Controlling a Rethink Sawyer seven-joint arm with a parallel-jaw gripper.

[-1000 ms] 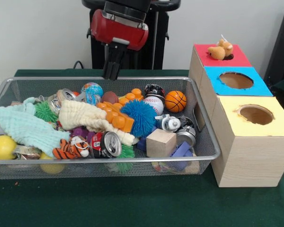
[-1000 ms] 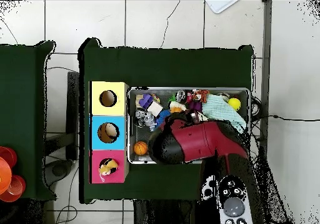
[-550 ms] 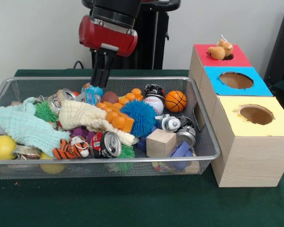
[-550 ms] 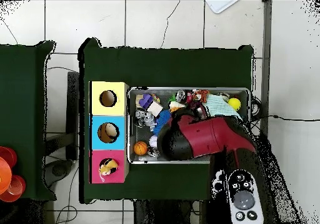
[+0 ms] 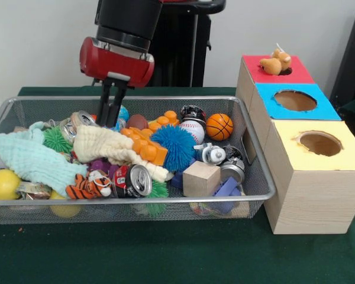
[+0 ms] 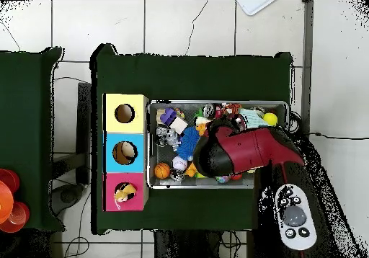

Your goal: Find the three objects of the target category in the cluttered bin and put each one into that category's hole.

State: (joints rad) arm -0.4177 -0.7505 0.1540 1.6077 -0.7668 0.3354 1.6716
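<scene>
My gripper (image 5: pixel 110 120) hangs open and empty over the back left of the wire bin (image 5: pixel 257 195), its tips just above a soda can (image 5: pixel 83 120) and beside a blue globe ball (image 5: pixel 123 112) that it partly hides. An orange plush toy (image 5: pixel 275 62) sits on the hole of the red box (image 5: pixel 296 74). In the bin lie a tiger plush (image 5: pixel 83 187), a baseball (image 5: pixel 193 129), a basketball (image 5: pixel 219 126), a blue spiky ball (image 5: pixel 174 145) and a red can (image 5: pixel 132 180). In the overhead view the red arm (image 6: pixel 241 150) covers the gripper.
The blue box (image 5: pixel 319 109) and the yellow box (image 5: pixel 349 157) stand in a row with the red one, right of the bin, each hole uncovered. A mint cloth (image 5: pixel 32 157), a cream cloth (image 5: pixel 103 144), a wooden cube (image 5: pixel 201 177) and a yellow ball (image 5: pixel 3 184) crowd the bin.
The arm has moved left along the back of the bin and come lower, from behind the rim to over the soda can and globe ball. Nothing in the bin has shifted.
</scene>
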